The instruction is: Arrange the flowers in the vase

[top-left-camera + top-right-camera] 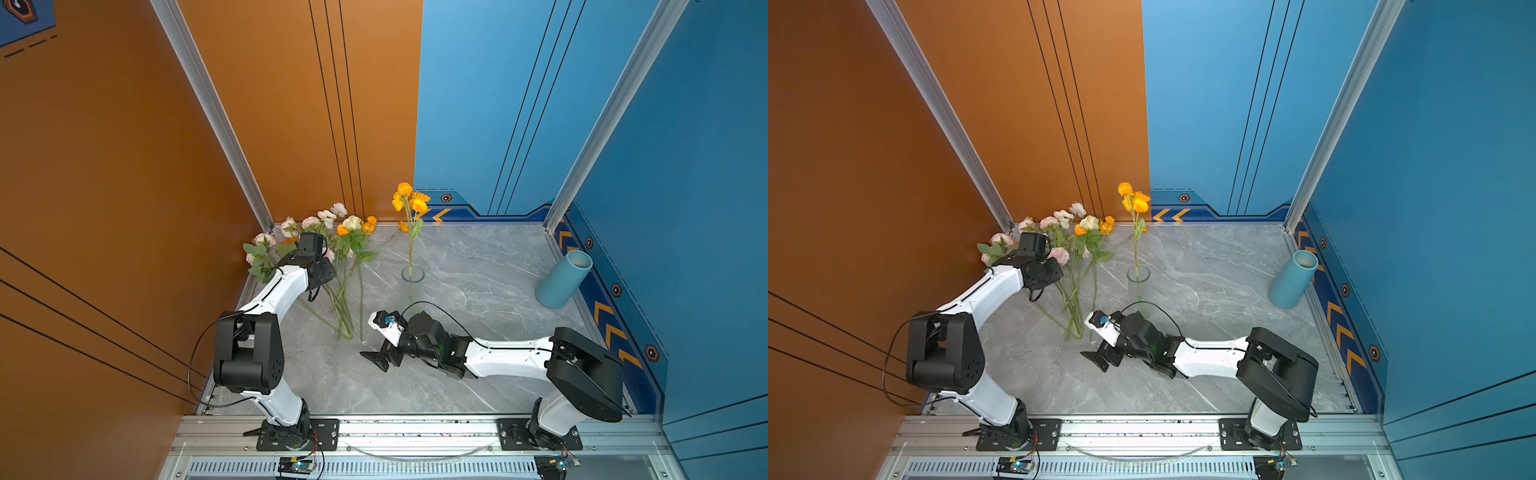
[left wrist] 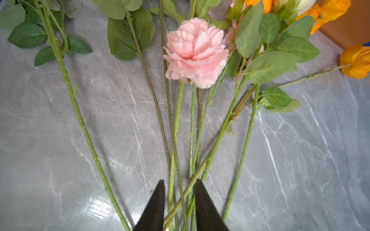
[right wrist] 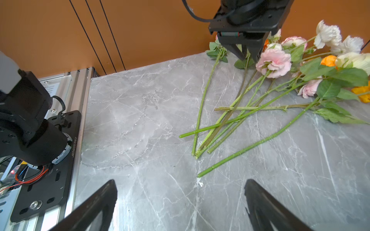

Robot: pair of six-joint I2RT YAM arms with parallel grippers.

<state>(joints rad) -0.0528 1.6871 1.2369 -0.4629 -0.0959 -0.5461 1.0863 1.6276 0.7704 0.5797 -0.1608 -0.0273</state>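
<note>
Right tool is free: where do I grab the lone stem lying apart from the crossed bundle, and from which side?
Grip the lone stem on its bare lower part near the cut end, clear of the crossed bundle. Come straight down with the open right tool, jaws across the stem: it lies flat on the table, so a sideways approach would likely push it.

A grey, marble-patterned tabletop (image 1: 478, 270) fills the floor of a walled booth. In both top views, smooth orange panels (image 1: 104, 145) close the left side and part of the back, and blue panels (image 1: 478, 104) close the remainder. Silver aluminium posts (image 1: 216, 120) rise at the two back corners. A light blue open-topped cylinder (image 1: 563, 279) stands close by the right wall, beside a dark band of orange chevrons (image 1: 606, 320). An aluminium rail (image 1: 415, 428) runs along the front edge.
</note>
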